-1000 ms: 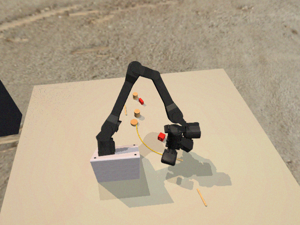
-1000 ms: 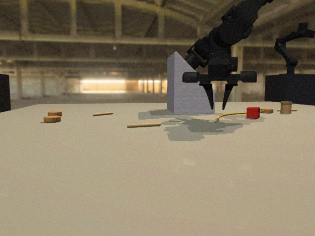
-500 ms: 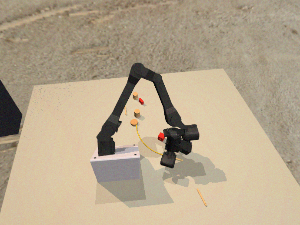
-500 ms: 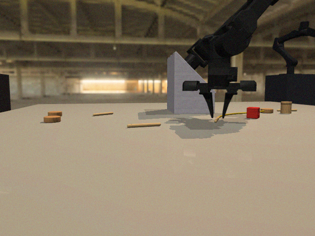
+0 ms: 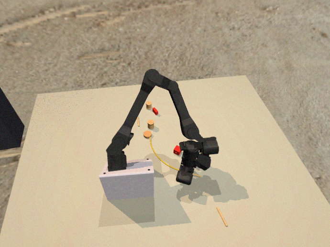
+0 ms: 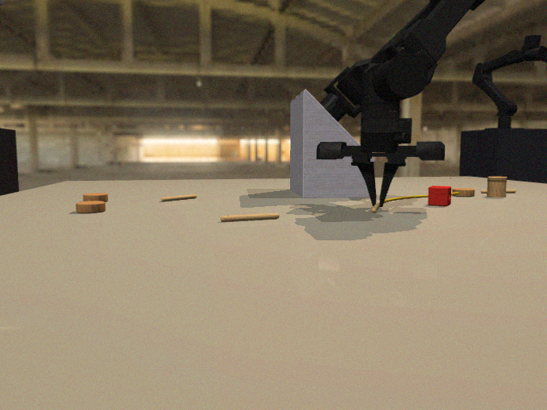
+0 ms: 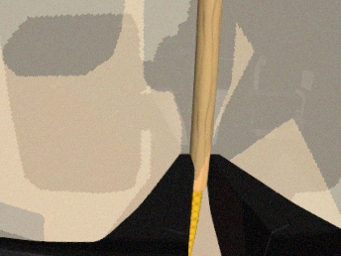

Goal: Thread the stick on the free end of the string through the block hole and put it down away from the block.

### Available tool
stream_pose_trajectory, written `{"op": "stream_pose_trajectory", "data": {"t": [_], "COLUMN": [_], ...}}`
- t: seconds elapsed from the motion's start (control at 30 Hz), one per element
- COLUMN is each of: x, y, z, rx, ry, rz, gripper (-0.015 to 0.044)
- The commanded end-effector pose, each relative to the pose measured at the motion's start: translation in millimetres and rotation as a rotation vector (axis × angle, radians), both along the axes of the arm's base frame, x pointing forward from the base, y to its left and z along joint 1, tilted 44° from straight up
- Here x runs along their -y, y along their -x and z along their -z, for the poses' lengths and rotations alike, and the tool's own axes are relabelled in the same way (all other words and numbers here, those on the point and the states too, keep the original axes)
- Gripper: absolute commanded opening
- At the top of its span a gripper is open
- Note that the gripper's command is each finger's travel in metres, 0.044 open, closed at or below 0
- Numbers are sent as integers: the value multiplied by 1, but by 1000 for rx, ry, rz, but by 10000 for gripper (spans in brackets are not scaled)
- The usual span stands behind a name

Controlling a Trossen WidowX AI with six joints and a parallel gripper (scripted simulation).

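The thin wooden stick [image 5: 197, 175] [image 6: 375, 208] [image 7: 205, 72] lies on the table with a yellow string [image 5: 158, 156] [image 6: 406, 197] [image 7: 195, 220] on its near end. The string curves back to the round wooden button [image 5: 147, 133] [image 6: 463, 192]. My gripper [image 5: 184, 175] [image 6: 377, 204] [image 7: 198, 165] points straight down with its tips at the table, shut on the stick at its string end. Two short wooden blocks [image 5: 150, 123] [image 5: 148, 104] stand beyond the button; one shows in the exterior view [image 6: 496, 185]. I cannot see a hole in either.
A red cube [image 5: 177, 149] [image 6: 439, 195] sits close beside the gripper. A second red piece [image 5: 155, 111] lies by the far block. Loose sticks [image 5: 221, 216] [image 6: 249, 217] [image 5: 137, 121] [image 6: 177, 197] and two wooden discs [image 6: 89, 206] lie about. The arm's grey base [image 5: 129, 181] [image 6: 315, 155] stands nearby.
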State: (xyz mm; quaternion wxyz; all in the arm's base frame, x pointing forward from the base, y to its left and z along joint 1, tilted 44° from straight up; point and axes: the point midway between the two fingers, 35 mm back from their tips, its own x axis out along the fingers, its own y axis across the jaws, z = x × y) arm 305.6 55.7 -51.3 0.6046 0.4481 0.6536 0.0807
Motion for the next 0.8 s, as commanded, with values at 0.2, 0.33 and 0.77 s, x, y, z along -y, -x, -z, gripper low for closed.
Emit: {"op": "stream_pose_trajectory", "data": {"t": [0.2,0.33,0.77], "x": [4,8,20], "y": [0,0,2], "z": [-4,-7,-19], "rx": [0,0,0], "ry": [1,2,4], "rz": [0,0,0], "gripper": [0,0,0]}}
